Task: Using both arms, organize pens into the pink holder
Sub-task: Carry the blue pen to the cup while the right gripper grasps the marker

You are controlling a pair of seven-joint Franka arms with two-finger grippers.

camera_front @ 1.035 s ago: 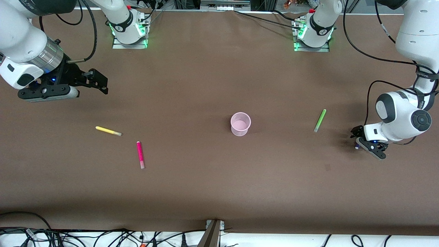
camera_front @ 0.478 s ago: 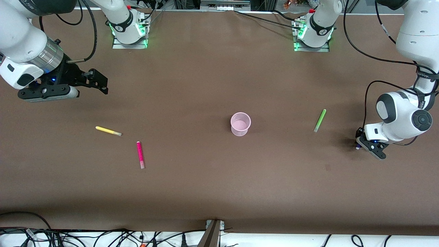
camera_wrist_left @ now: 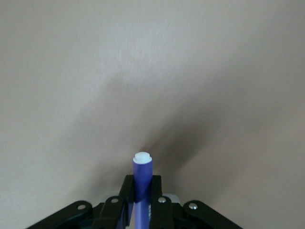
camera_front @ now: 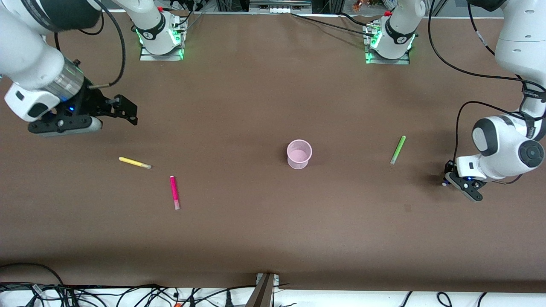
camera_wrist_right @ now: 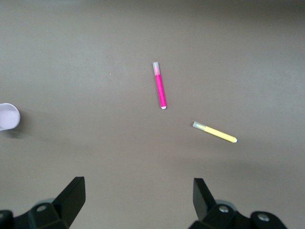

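We see the right gripper [camera_front: 128,111] up over the table [camera_front: 256,238] at the right arm's end, jaws spread wide, holding nothing; its wrist view shows both fingers [camera_wrist_right: 71,195] apart with bare table between them. Yellow pen [camera_front: 135,163] lies flat below it, magenta pen [camera_front: 174,192] just nearer the front camera and a bit toward the centre; both are also in the right wrist view [camera_wrist_right: 215,132] [camera_wrist_right: 160,86]. Pink holder [camera_front: 299,154] stands upright mid-table, nothing visible in it. Green pen [camera_front: 398,149] lies flat between the holder and the left arm's end. Left gripper [camera_front: 447,180] is down at the table at its own end, clamped on the purple pen [camera_wrist_left: 142,181], whose pale cap sticks out past the fingers [camera_wrist_left: 155,200].
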